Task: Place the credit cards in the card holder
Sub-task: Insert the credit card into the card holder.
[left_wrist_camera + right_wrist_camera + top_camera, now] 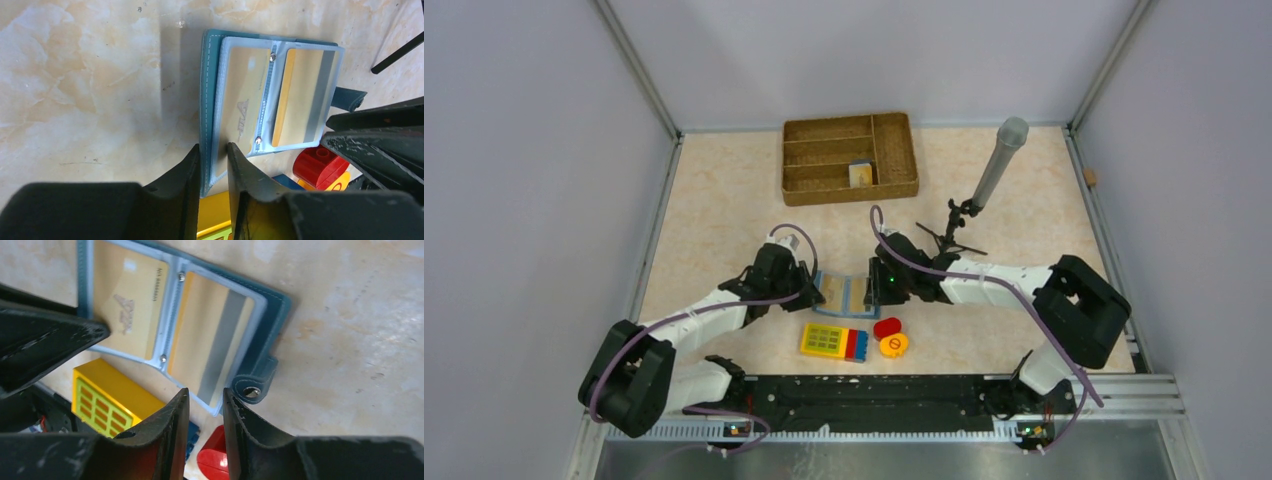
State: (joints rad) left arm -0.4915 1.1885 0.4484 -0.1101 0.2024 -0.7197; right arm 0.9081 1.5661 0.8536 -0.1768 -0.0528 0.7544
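The teal-blue card holder (846,295) lies open on the table between my two grippers. Its clear inner sleeves hold two tan-yellow credit cards: one with a logo (245,95) and one with a grey stripe (300,95). They also show in the right wrist view, the logo card (130,305) and the striped card (210,345). My left gripper (213,150) is closing on the holder's left edge (207,100). My right gripper (206,395) stands narrowly open over the right sleeve's corner, beside the snap tab (252,390). Blue, black and white cards are not in view.
A yellow keypad block (834,342), a red block (887,327) and a yellow round piece (894,345) lie just in front of the holder. A wicker divided tray (849,197) stands at the back with a small tan and blue object (860,174) inside. A grey cylinder on a stand (996,165) leans at the right.
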